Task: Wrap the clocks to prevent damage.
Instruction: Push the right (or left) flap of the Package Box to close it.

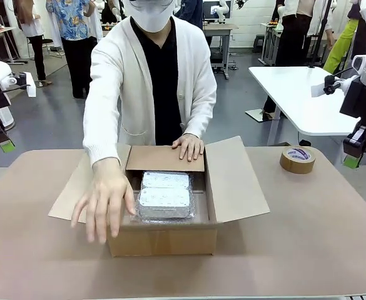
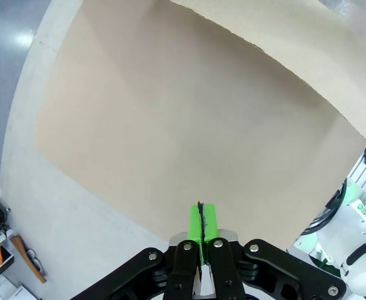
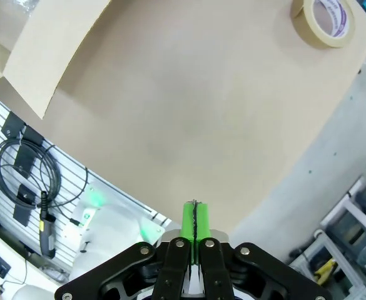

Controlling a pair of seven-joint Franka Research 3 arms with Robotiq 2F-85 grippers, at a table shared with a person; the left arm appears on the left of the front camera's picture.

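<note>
Both are pinched fully shut with nothing in them: the left end effector [image 1: 6, 145] and right end effector [image 1: 351, 161] hang out at opposite ends of the counter [image 1: 308, 225]. The clocks [image 1: 164, 197] sit bubble-wrapped inside the open box [image 1: 164, 240] mid-counter. Biggest risk, I reckon: an arm reaching in now would bump the person's hand [image 1: 104, 200] spread over the box's near corner, or crush a flap. Their other hand [image 1: 189, 147] rests on the rear flap. The tape [image 1: 297, 159] sits off to the right, well apart from the box.
</note>
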